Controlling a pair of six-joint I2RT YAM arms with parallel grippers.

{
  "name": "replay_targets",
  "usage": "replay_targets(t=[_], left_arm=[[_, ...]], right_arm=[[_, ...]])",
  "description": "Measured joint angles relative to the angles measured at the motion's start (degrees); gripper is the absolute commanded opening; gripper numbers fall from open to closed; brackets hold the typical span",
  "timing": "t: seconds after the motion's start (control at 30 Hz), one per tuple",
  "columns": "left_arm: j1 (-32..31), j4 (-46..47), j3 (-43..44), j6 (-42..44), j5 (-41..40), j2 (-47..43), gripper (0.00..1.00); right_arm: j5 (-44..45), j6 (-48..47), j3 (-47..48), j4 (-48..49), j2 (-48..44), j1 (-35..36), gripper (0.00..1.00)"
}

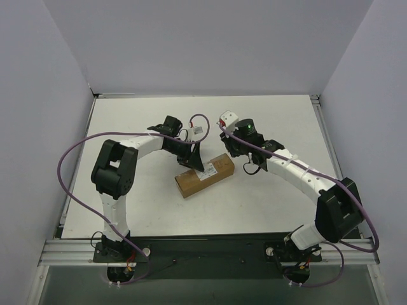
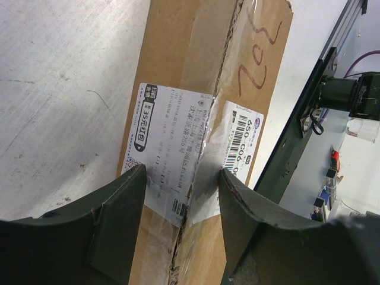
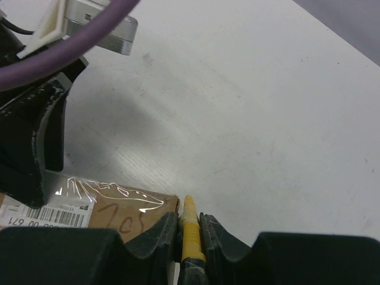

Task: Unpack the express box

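One express box (image 1: 205,174), brown card, lies flat near the middle of the tabletop (image 1: 267,121), slanted, between the two arms. There is one white shipping label (image 2: 172,136) on top under clear tape. A jagged slit runs lengthwise down the top seam, through the tape and label. Reddish handwriting sits on the bare card past the label.

Two hands are in view. The left hand (image 2: 181,178) is over the box top with its two fingers (image 2: 119,208) apart, one on each side of the slit and both within the box's width. Can't tell whether the tips touch the card; nothing is gripped.

The right hand (image 3: 189,221) is at the box's far-right end, jaws together and clamped on one yellow utility knife (image 3: 190,228). The knife's tip pokes out past the fingertips, just beside the box corner. Can't tell whether it touches.

Flaps are down and the box isn't opened. Two purple cables (image 1: 70,171), one looping off each arm.
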Motion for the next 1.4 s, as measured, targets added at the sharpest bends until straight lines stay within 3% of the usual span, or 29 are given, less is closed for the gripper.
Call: replay_targets(t=[1.03, 1.4], left_arm=[[0.0, 0.09, 0.02, -0.17, 0.13, 0.0, 0.58], [-0.02, 0.0, 0.2, -1.05, -0.2, 0.07, 0.53]], right_arm=[[-3.89, 0.5, 1.51, -2.05, 2.8, -1.29, 0.0], [-3.08, 0.52, 1.92, -5.6, 2.49, -0.72, 0.0]])
